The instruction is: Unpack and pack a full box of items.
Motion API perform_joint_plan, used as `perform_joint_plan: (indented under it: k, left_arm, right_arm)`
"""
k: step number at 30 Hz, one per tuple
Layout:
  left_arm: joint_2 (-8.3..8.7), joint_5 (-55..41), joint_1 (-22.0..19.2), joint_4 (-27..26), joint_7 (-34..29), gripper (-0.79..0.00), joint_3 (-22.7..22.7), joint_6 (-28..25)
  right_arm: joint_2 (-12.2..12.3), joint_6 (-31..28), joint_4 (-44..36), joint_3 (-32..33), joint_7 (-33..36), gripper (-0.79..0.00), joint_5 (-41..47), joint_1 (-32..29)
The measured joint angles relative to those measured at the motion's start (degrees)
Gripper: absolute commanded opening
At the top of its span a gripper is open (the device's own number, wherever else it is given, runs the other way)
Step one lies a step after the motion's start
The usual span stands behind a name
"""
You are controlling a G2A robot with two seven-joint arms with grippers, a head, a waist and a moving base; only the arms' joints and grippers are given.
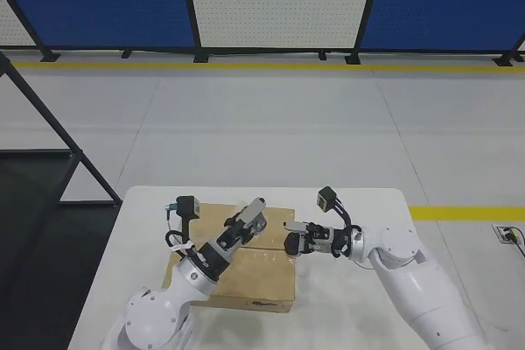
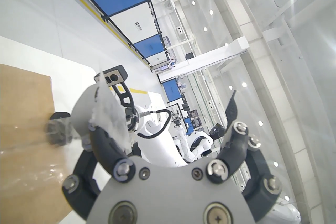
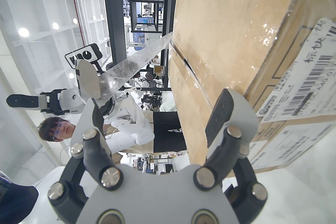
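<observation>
A closed brown cardboard box [image 1: 249, 267] lies on the white table [image 1: 350, 306]; its top seam is taped over and a printed label [image 3: 302, 93] is stuck on its side. My left gripper [image 1: 252, 213] hovers over the box's far top edge, open; crumpled clear tape [image 2: 110, 114] clings to one of its fingers. Beside the box's right edge, near the seam, my right gripper [image 1: 290, 242] is also open. A twisted strip of clear tape [image 3: 136, 62] runs from the box seam [image 3: 183, 57] to one left finger. Nothing is clamped between either pair of fingers.
A black metal frame [image 1: 35, 114] stands off the table's left side. The box [image 2: 23, 109] takes up the table's middle and left. Bare table shows to the right of the box, under the right arm [image 1: 402, 262].
</observation>
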Motion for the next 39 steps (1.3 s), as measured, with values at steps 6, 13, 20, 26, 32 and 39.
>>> perform_joint_plan:
  k: [6,13,20,26,32,39]
  left_arm:
    - [-0.9,-0.2,-2.9,2.0,0.3,0.0,3.2,0.9]
    - [-1.59,0.3,-4.0,2.5,0.3,0.0,5.1,1.2]
    - [-2.12,0.9,-4.3,2.1,0.0,0.0,6.3,1.6]
    - [-2.56,0.9,-4.6,2.0,0.1,0.0,6.7,1.4]
    - [-2.4,-1.1,-3.5,-1.3,-0.9,0.0,3.1,0.5]
    - [-0.56,-6.9,2.6,-9.0,-8.4,0.0,-11.5,1.0]
  right_arm:
    - [0.1,0.0,0.0,0.3,0.0,0.0,0.1,-0.2]
    - [0.3,-0.1,0.4,0.5,-0.1,0.0,0.2,-0.3]
    - [0.2,-0.5,1.3,0.2,0.1,0.0,0.4,0.1]
    - [0.1,-0.7,1.5,0.0,0.2,0.0,0.8,0.4]
    - [0.1,-0.7,1.7,0.0,0.1,0.0,1.0,0.4]
    - [0.3,-0.7,1.5,0.2,0.6,0.0,0.4,0.8]
